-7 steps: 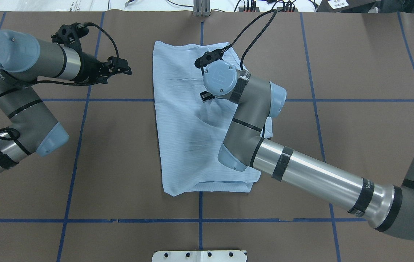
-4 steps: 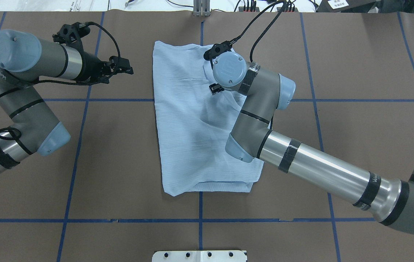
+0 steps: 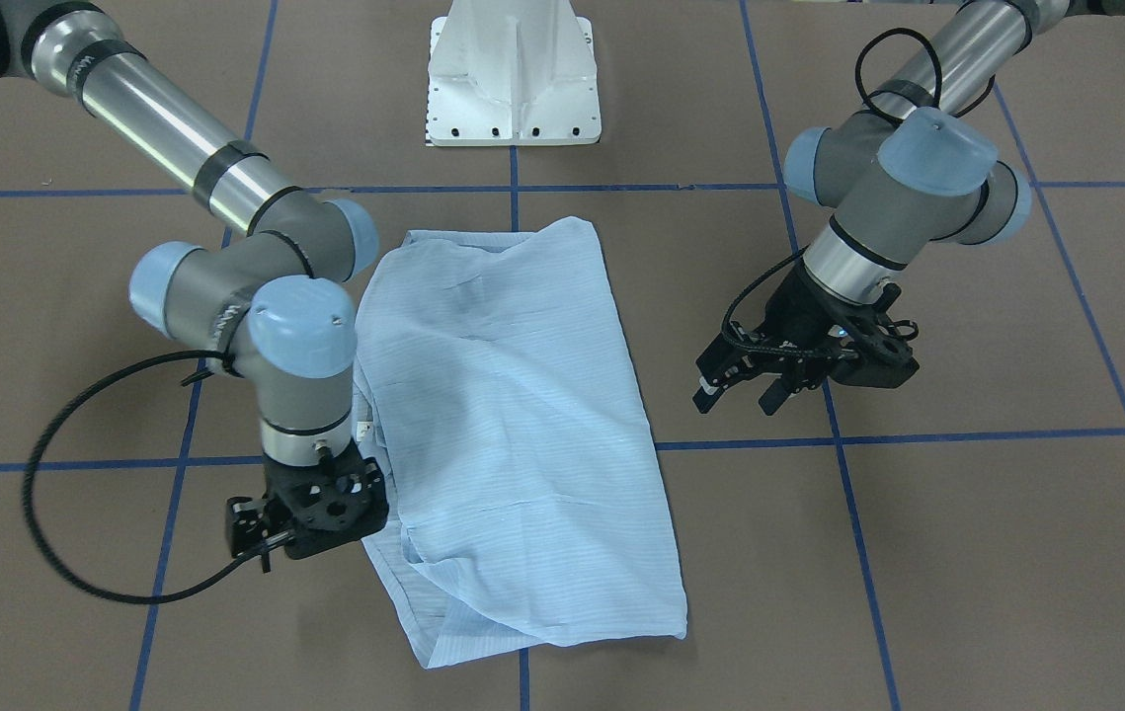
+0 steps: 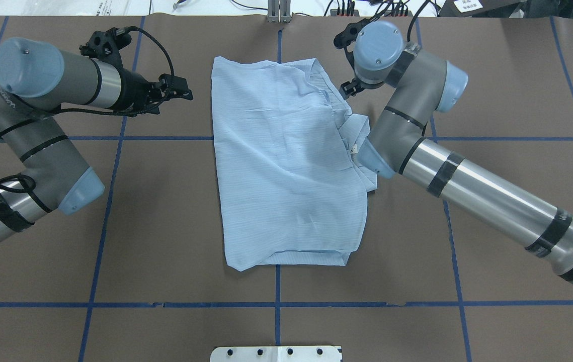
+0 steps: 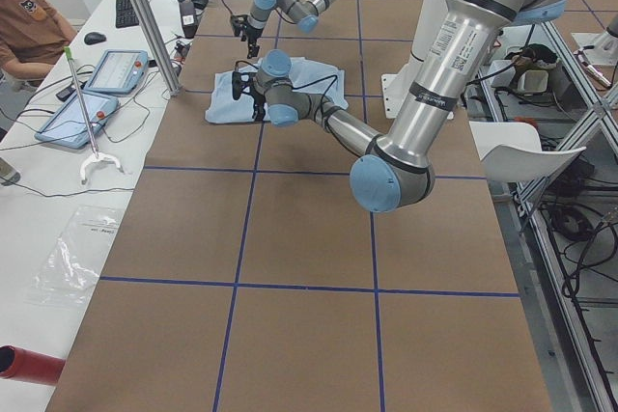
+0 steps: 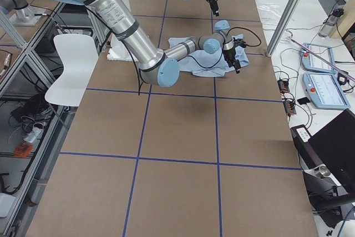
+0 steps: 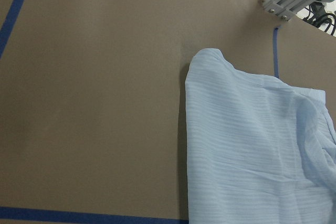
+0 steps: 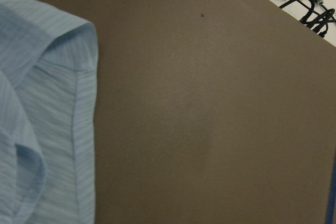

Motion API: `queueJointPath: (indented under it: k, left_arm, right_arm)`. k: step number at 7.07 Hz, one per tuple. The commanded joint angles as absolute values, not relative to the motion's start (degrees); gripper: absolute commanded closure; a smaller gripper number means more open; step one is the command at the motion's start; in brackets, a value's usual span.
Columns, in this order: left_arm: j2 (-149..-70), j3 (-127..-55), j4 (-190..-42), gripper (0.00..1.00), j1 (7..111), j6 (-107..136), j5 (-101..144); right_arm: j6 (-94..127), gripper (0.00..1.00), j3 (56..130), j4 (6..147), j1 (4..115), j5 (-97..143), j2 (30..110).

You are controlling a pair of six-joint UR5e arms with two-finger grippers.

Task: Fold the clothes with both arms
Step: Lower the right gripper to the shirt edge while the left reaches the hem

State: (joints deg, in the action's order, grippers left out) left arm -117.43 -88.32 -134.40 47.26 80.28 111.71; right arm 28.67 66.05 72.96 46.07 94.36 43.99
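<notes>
The light-blue striped shirt lies folded into a rough rectangle at the table's middle and also shows in the front view. Its collar and small white neck label lie at its right edge. My left gripper hovers left of the shirt's far corner, off the cloth; in the front view it is open and empty. My right gripper hangs just beyond the shirt's far right corner, pointing down. Nothing hangs from it; its jaws stand wide open. The right wrist view shows the shirt's edge.
The brown table cover carries a grid of blue tape lines. The white pedestal base stands at the robot's edge. An aluminium post and cables sit at the far edge. Tablets lie on a side table.
My right arm has swung from above the shirt's upper middle to the far right, off the cloth, uncovering the collar side. My left gripper has crept slightly toward the shirt.
</notes>
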Motion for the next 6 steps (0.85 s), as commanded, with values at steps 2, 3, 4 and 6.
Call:
queueJointPath:
  k: [2, 3, 4, 6]
  left_arm:
    - [-118.03, -88.42, -134.30, 0.00, 47.28, 80.42, 111.71]
    - [-117.95, -88.68, -134.21, 0.00, 47.11, 80.42, 112.06]
    - [-117.78, -89.81, -133.60, 0.00, 46.67, 81.03, 113.80]
    - [-116.46, -96.20, -128.54, 0.00, 42.83, 86.46, 114.17]
  right_arm:
    - [26.80, 0.01, 66.70, 71.64, 48.78, 100.96, 43.51]
    - [27.76, 0.01, 67.32, 69.63, 48.78, 104.38, 44.55]
    - [29.69, 0.01, 71.24, 69.52, 48.78, 107.02, 47.34]
    - [37.66, 0.00, 84.40, 69.78, 46.51, 114.22, 57.17]
